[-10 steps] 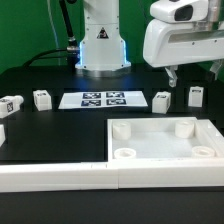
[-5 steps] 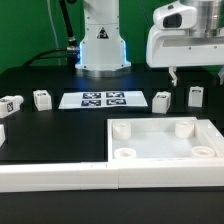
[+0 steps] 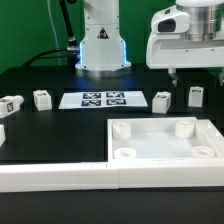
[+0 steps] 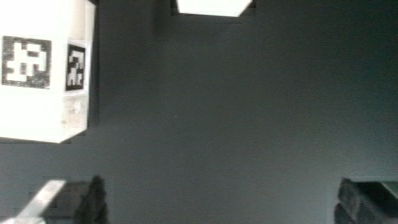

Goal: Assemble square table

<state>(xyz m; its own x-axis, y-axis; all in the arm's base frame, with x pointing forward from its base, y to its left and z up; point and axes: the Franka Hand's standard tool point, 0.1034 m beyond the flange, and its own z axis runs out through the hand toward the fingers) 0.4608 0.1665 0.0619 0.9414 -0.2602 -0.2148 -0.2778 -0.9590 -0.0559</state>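
Note:
The square table top (image 3: pixel 160 141), a white tray with a raised rim and round corner sockets, lies at the front on the exterior view's right. Short white tagged legs lie around it: one (image 3: pixel 196 96) under my gripper, one (image 3: pixel 161 101) beside it, and others (image 3: pixel 41 99) (image 3: pixel 10 103) on the exterior view's left. My gripper (image 3: pixel 198 72) hangs open above the black table, holding nothing. In the wrist view a tagged leg (image 4: pixel 45 75) lies off to one side of the open gripper (image 4: pixel 222 205). Only dark table shows between the fingers (image 4: pixel 71 200).
The marker board (image 3: pixel 103 99) lies flat in front of the robot base (image 3: pixel 102 45). Long white wall pieces (image 3: pixel 60 175) run along the front edge. Another white piece (image 4: pixel 214 6) just shows at the wrist view's edge.
The gripper has drifted slightly toward the exterior view's right and a little downward, still open. The parts have not moved.

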